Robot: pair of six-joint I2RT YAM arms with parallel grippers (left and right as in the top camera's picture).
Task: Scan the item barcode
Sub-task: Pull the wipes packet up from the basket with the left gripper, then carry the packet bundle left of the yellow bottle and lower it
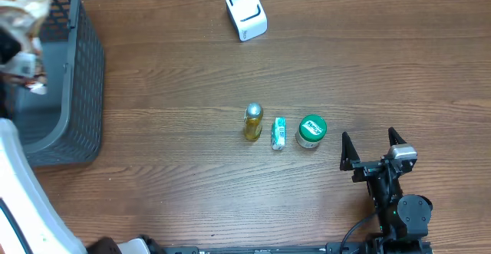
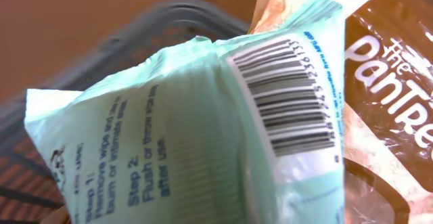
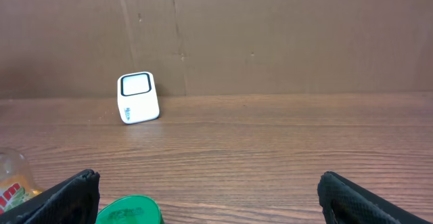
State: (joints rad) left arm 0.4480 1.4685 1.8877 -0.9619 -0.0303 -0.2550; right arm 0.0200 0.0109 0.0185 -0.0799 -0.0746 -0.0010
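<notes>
- The left hand (image 1: 17,54) is up over the gray basket (image 1: 77,77) at the far left edge of the tabletop (image 1: 192,200). It looks blurry from above.
- Its fingers do not show, so I cannot tell if it is wide or narrow, but it is holding something.
- A light green packet (image 2: 203,129) fills the left wrist view. Its barcode (image 2: 291,95) faces that camera.
- A brown packet (image 2: 392,116) sits right beside it, with the basket behind.
- The white scanner (image 1: 246,13) stands at the far side of the tabletop, well apart from the basket.
- A yellow bottle (image 1: 252,122), a small box (image 1: 278,133) and a green-lid tub (image 1: 311,131) stand in a row in the middle.
- The right hand (image 1: 368,135) is just beside the tub, spread wide and holding nothing.
</notes>
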